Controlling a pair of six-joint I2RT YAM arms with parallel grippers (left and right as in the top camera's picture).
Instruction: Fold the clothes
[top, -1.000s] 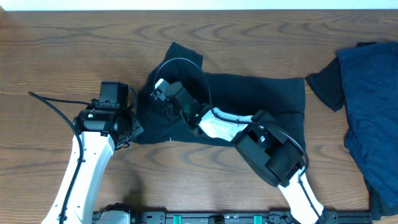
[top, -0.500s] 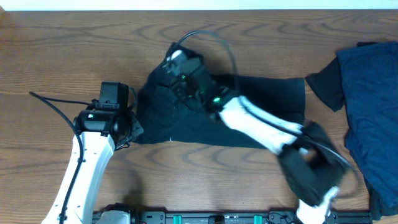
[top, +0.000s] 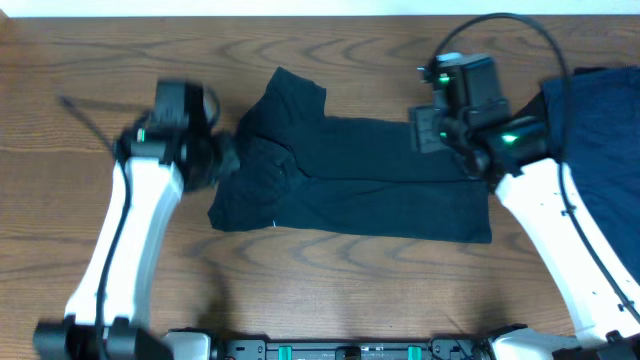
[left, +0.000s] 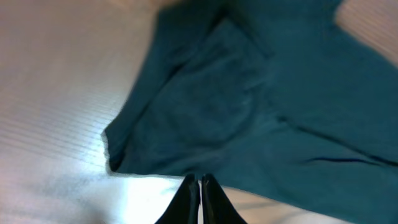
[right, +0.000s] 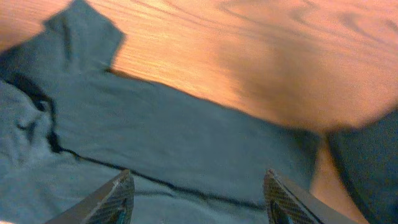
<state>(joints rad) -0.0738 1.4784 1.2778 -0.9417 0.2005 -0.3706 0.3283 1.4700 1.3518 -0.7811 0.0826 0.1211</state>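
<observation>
The very dark teal-black T-shirt (top: 370, 180) lies flat on the wood table, folded into a long band with a sleeve sticking up at its top left. It also shows in the left wrist view (left: 261, 106) and the right wrist view (right: 161, 143). My left gripper (top: 228, 160) is at the shirt's left edge; in the left wrist view (left: 199, 186) its fingers are shut and empty just off the hem. My right gripper (top: 425, 130) hovers over the shirt's upper right; in the right wrist view (right: 196, 193) its fingers are wide open and empty.
A pile of navy-blue garments (top: 595, 170) lies at the table's right edge, just right of my right arm; it shows at the right edge of the right wrist view (right: 367, 162). Bare wood (top: 330, 280) surrounds the shirt.
My right arm has swung from the shirt's left end across to its upper right, empty. My left arm has moved up and toward the shirt's left edge.
</observation>
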